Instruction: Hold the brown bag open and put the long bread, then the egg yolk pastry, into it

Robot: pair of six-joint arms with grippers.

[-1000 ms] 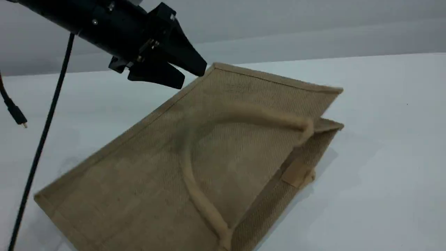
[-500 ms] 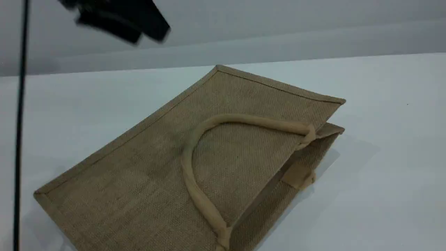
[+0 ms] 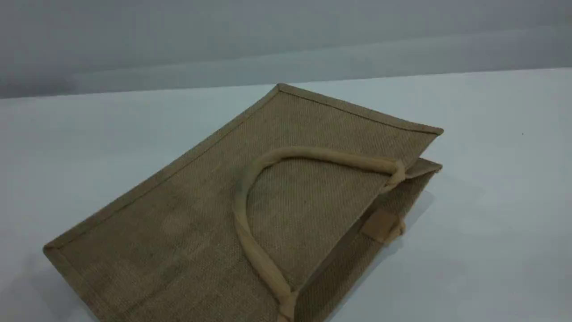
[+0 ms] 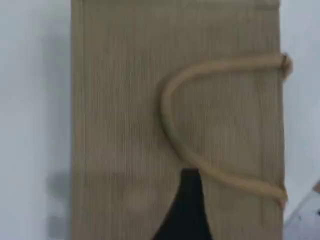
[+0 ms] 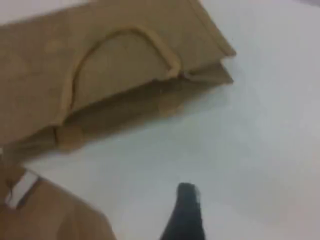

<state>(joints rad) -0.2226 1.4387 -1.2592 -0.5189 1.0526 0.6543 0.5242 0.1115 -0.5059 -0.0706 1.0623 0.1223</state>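
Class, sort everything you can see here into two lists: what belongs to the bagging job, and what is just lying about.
Belongs to the job: bag, lying on its side; left gripper; right gripper. Bread and pastry: not in view.
Just lying about: brown thing with a white tag, at the right wrist view's corner, unidentifiable.

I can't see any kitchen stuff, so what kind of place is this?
Probably a robot test bench, not a home: a plain white table, a blank grey wall, one brown bag lying flat, and the black tip of the left gripper above it.
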